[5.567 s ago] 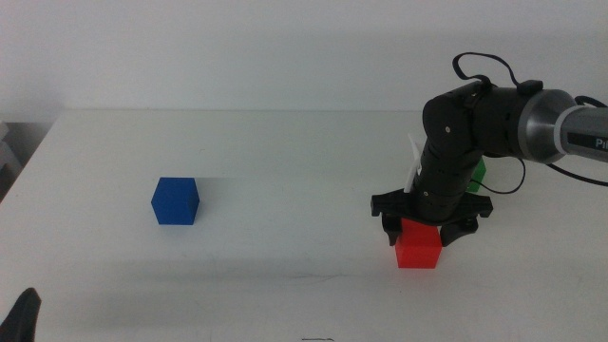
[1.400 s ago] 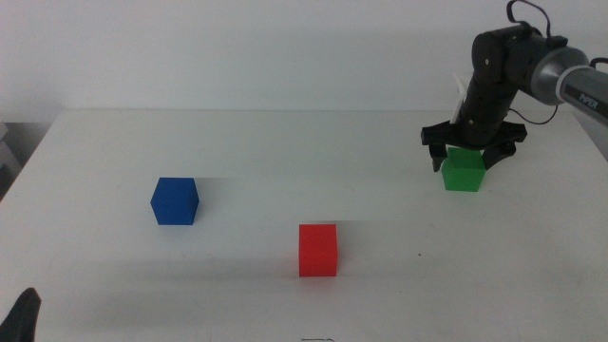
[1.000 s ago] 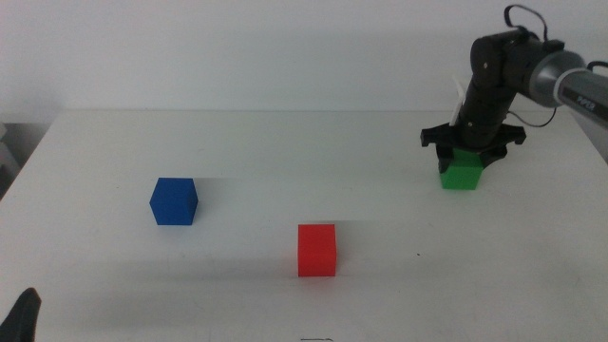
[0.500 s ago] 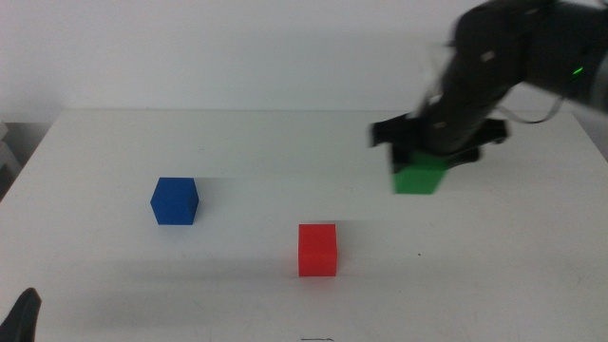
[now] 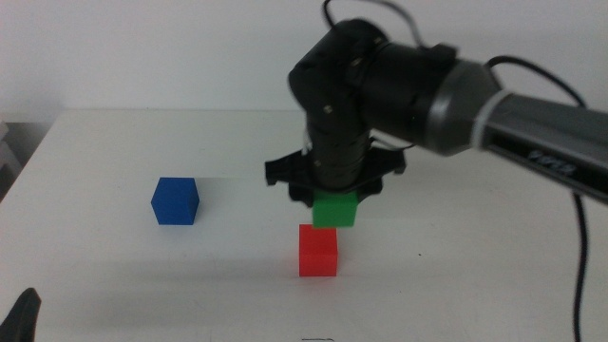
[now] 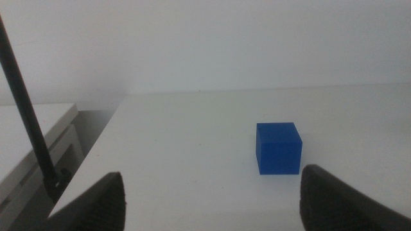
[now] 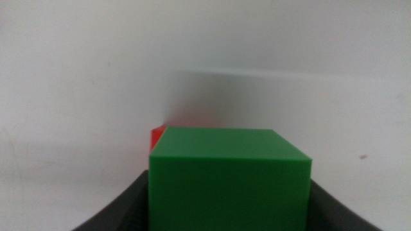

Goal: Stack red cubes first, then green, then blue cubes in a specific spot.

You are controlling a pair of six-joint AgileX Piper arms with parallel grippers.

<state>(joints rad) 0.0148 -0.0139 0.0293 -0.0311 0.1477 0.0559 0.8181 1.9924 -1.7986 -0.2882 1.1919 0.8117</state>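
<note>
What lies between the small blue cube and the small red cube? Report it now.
Only bare white tabletop lies between the matte blue cube and the matte red cube; the middle view shows that stretch.

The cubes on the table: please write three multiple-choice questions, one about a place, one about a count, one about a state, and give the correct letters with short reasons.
1. Where is the green cube?
A. just above the red cube
B. beside the blue cube
C. at the table's far right edge

2. How many cubes are visible?
A. two
B. three
C. four

3. What is the right gripper doing?
A. it is open and empty
B. it is shut on the green cube
C. it is shut on the blue cube

Answers:
1 A, the middle view shows green directly over red.
2 B, one red, one green, one blue.
3 B, the right wrist view shows the jaws on both sides of the green cube.
</note>
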